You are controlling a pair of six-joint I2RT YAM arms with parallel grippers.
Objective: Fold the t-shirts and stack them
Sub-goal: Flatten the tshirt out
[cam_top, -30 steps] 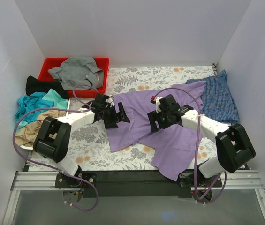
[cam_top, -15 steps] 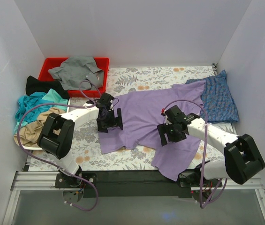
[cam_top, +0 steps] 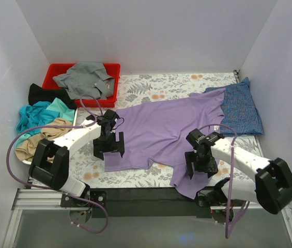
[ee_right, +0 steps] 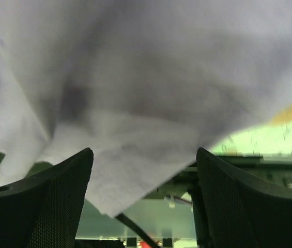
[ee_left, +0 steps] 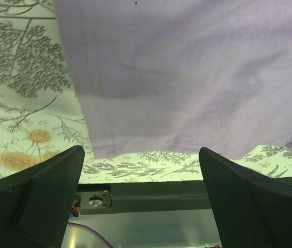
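Spreading looks like the step in hand: the lavender t-shirt point(cam_top: 161, 129) lies opened out across the floral table cover point(cam_top: 151, 88). Its far right corner reaches the blue checked t-shirt point(cam_top: 241, 108), and its near right part hangs over the table's front edge.

The left gripper point(cam_top: 108, 150) hovers over the shirt's near left hem corner with its jaws wide apart and nothing between them. The right gripper point(cam_top: 201, 168) sits over the cloth where it drops off the edge, likewise spread and empty, though its wrist view is blurred.

Judging by the soft creases and the draped flap, the shirt is thin, light and limp. It should sag wherever it is unsupported, wrinkle easily and cling a little to the cover when dragged. The best holds look like the hem corners or the shoulder seams, pinched at the very edge. Taking both sides together would keep the fabric taut between the 2 arms.

6 t-shirts show:
- 1 lavender
- 1 blue checked
- 1 grey t-shirt point(cam_top: 83, 77), heaped in the 1 red bin point(cam_top: 52, 77)
- 1 black t-shirt point(cam_top: 42, 94)
- 1 teal t-shirt point(cam_top: 40, 113)
- 1 tan t-shirt point(cam_top: 34, 144)

The last 3 are bunched at the left, so whether each heap is a single garment is hard to tell.
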